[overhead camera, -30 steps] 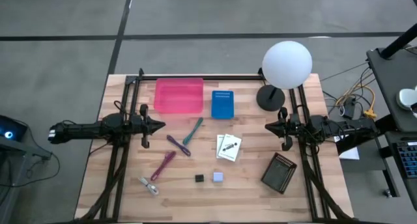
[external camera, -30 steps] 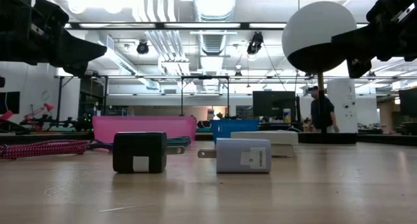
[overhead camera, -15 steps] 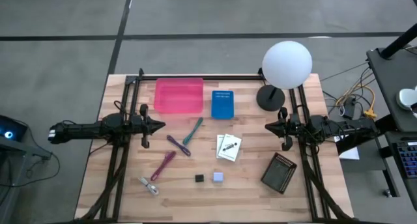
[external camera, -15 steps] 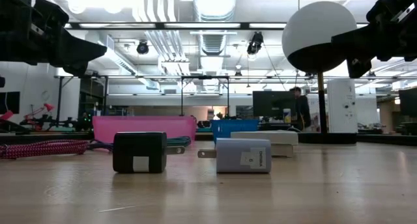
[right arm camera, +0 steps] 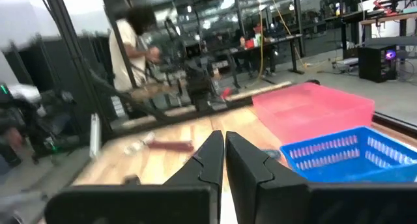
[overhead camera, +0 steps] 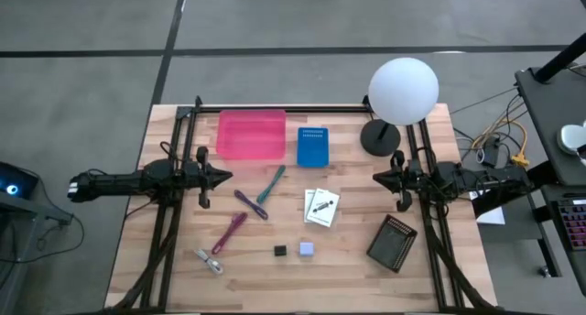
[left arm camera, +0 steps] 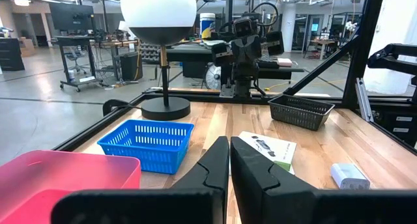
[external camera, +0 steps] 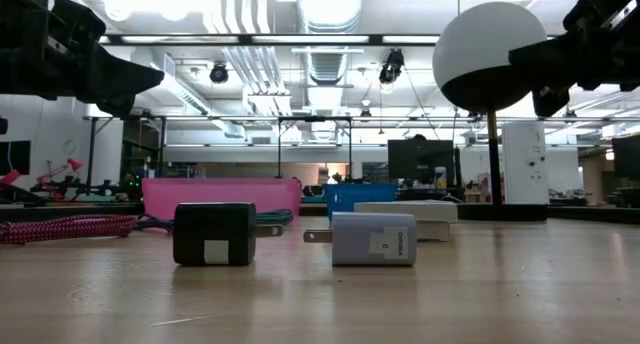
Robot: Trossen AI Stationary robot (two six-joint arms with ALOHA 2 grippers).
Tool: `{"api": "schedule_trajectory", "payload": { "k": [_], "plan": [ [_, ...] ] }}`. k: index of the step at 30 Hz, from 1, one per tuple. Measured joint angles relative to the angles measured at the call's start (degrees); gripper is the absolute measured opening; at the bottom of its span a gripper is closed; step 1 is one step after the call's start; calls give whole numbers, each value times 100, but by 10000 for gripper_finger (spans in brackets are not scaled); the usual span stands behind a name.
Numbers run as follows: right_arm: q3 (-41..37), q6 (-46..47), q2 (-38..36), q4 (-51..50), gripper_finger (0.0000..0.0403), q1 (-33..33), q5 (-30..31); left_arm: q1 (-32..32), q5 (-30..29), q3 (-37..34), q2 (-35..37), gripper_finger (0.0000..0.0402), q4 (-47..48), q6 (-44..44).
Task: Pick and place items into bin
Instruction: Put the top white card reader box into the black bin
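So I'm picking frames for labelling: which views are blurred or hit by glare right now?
Right wrist view: smeared, the pink bin and blue basket soft, the room streaked. Low view: ceiling lights flare; the black cube and lavender cube are sharp, both arms dark silhouettes. High view and left wrist view: evenly lit, no glare.

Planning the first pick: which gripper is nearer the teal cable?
Left. The left gripper is above and to the left of the teal cable; the right gripper waits farther away, beyond the white cards.
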State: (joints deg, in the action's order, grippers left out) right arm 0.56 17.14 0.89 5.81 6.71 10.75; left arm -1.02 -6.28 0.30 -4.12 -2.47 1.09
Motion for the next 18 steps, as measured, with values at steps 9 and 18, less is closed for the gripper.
{"api": "schedule_trajectory", "payload": {
  "k": [9,18],
  "plan": [
    [0,2846,1,206,9,-1,318,1,-27,0,1,0,-3,-5],
    [0,2890,1,211,9,1,1015,0,-45,0,0,0,-35,41]
  ]
}}
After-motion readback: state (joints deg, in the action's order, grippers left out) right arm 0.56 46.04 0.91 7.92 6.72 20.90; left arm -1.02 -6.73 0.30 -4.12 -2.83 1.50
